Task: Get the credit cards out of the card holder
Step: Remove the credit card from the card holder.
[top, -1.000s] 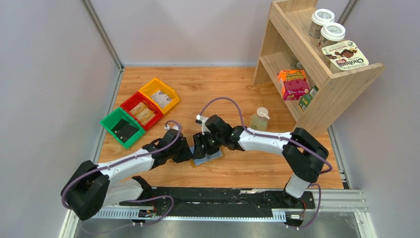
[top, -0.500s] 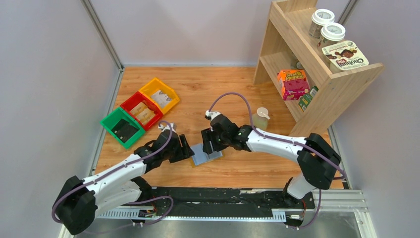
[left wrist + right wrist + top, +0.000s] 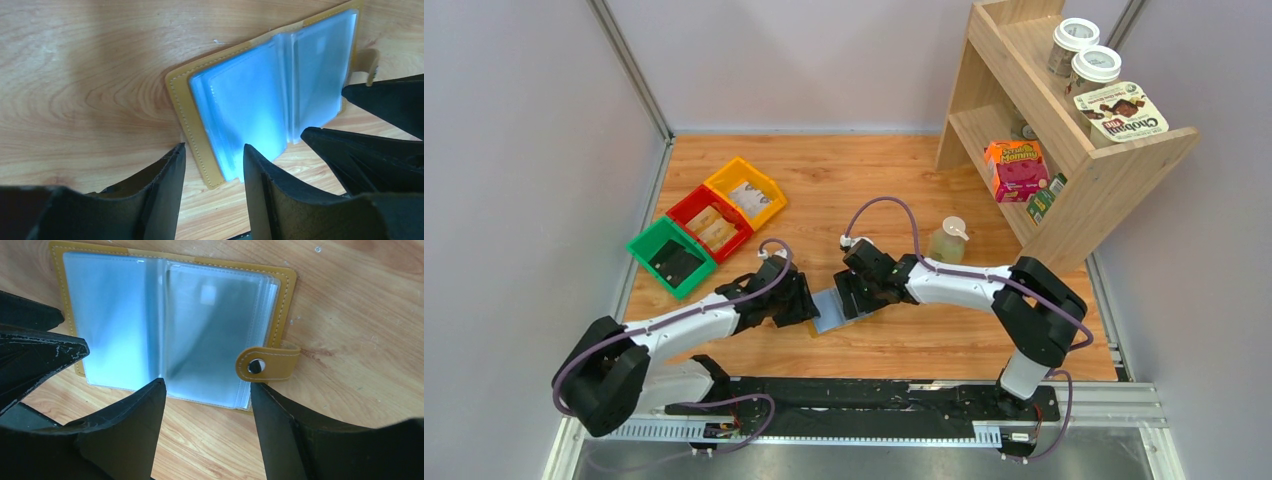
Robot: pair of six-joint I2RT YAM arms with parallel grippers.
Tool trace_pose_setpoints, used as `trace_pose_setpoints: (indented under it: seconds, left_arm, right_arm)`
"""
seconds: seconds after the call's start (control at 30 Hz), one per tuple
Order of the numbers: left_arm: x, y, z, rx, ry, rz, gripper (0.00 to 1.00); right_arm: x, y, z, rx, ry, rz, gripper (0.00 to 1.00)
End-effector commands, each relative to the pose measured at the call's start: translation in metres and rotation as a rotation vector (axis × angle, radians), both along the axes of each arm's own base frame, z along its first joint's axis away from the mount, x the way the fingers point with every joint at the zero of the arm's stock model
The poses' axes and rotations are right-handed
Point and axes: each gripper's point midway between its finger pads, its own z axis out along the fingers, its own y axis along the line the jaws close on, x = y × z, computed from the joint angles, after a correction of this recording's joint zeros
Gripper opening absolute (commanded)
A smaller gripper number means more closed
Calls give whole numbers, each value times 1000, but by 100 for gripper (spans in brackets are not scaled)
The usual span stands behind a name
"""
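Note:
The mustard-yellow card holder (image 3: 828,311) lies open and flat on the wooden table between my two grippers. Its clear sleeves hold the pale blue-grey credit cards (image 3: 215,325), which also show in the left wrist view (image 3: 250,110). The snap tab (image 3: 269,363) sticks out at the holder's edge (image 3: 283,305). My left gripper (image 3: 214,146) is open and straddles the holder's yellow corner (image 3: 192,125). My right gripper (image 3: 207,383) is open and empty, just in front of the sleeves' edge beside the tab. In the top view the left gripper (image 3: 802,303) and right gripper (image 3: 852,296) flank the holder.
Green (image 3: 670,257), red (image 3: 709,223) and yellow (image 3: 746,192) bins with tan packets stand at the left. A soap bottle (image 3: 947,239) stands behind the right arm. A wooden shelf (image 3: 1064,140) with boxes and cups stands at the back right.
Both grippers pulled back from the holder half a second ago, leaving it open on the table. They have since moved in close to it again from either side.

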Motion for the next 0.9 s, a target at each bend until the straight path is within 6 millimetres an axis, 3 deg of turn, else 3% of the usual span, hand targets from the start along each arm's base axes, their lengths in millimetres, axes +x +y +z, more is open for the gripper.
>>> trace_pose_setpoints:
  seconds: [0.0, 0.23, 0.5, 0.7, 0.87]
  left_arm:
    - [6, -13, 6, -32, -13, -41, 53]
    - [5, -18, 4, -47, -3, -56, 43]
    - [4, -23, 3, -70, 5, -63, 38]
    - [4, -25, 6, -83, -2, -66, 37]
    - [3, -24, 5, -84, 0, -59, 37]
  right_arm:
    - [8, 5, 0, 4, -7, -13, 69]
    - [1, 17, 12, 80, 4, 39, 64]
    - [1, 21, 19, 107, -4, 49, 54]
    - [2, 22, 23, 119, -11, 47, 55]
    - [-2, 32, 45, 206, -29, 79, 62]
